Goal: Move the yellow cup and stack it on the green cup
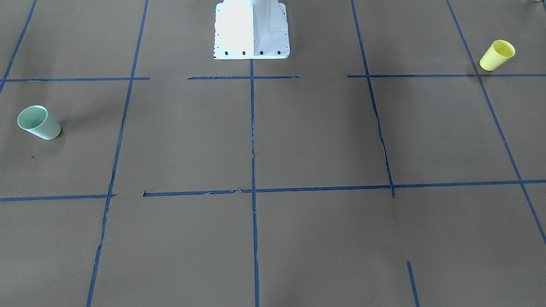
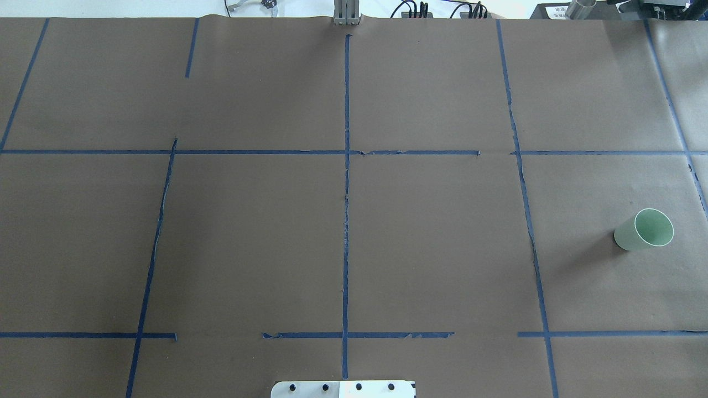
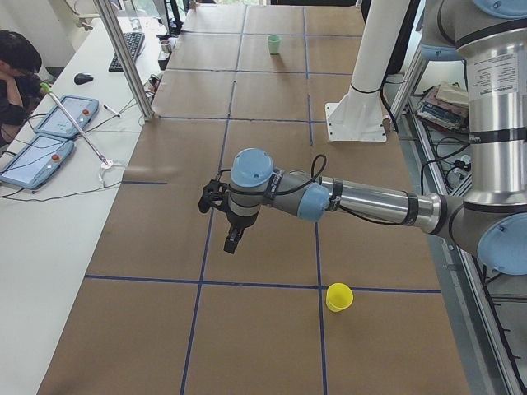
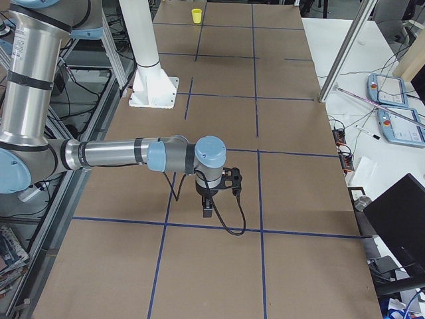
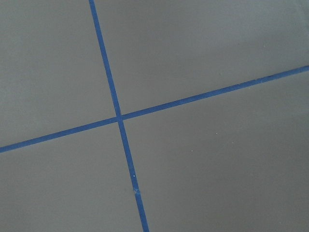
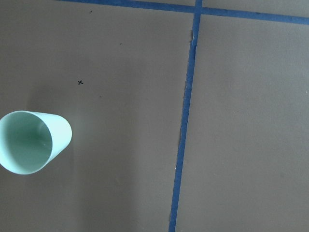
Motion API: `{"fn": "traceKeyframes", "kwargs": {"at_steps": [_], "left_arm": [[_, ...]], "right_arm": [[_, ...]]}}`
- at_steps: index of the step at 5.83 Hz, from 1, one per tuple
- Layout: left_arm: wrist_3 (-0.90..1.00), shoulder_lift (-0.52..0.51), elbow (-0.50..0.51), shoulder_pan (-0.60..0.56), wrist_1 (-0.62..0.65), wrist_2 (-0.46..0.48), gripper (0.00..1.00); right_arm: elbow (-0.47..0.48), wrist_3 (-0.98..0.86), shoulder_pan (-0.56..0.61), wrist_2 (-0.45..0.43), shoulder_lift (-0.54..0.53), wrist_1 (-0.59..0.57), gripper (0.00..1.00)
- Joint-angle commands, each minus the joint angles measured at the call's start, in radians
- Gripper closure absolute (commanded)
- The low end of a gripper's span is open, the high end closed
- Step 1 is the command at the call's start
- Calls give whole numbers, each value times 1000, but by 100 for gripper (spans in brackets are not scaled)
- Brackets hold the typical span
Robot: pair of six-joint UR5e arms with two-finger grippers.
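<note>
The yellow cup [image 1: 497,55] stands upright on the brown table near the robot's left end, also seen in the exterior left view [image 3: 338,297]. The green cup [image 1: 39,123] stands upright far across at the robot's right end [image 2: 644,229], and the right wrist view shows its mouth from above [image 6: 33,141]. My left gripper [image 3: 233,243] hangs over the table, well apart from the yellow cup. My right gripper [image 4: 207,212] hangs over the table at the other end. Both show only in side views, so I cannot tell whether they are open or shut.
The white robot pedestal [image 1: 251,30] stands at the table's middle edge. Blue tape lines [image 2: 346,221] grid the brown surface. A side desk with tablets [image 3: 49,136], a metal post [image 3: 123,58] and a seated person [image 3: 16,66] border the far side.
</note>
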Motion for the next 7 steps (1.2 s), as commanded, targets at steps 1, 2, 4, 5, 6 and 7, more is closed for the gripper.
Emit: {"fn": "traceKeyframes", "kwargs": {"at_steps": [1,2,4,5,6,7], "left_arm": [[-471,48,-59,182,-239,98,0],[-662,96,-154,326,-240,254,0],[-1033,176,-272,583,-239,551,0],[-1217,205,-273,713,-236,739,0],[-1391,247,-273,824,-230,902,0],[-1629,256,-273,905,-99,1024,0]], "right_arm": [[0,-1,0,1,-1,0,0],[0,-1,0,1,-1,0,0],[-5,-1,0,1,-1,-2,0],[-8,-1,0,1,-1,-2,0],[-9,-1,0,1,-1,-2,0],[-9,-3,0,1,-1,-2,0]]}}
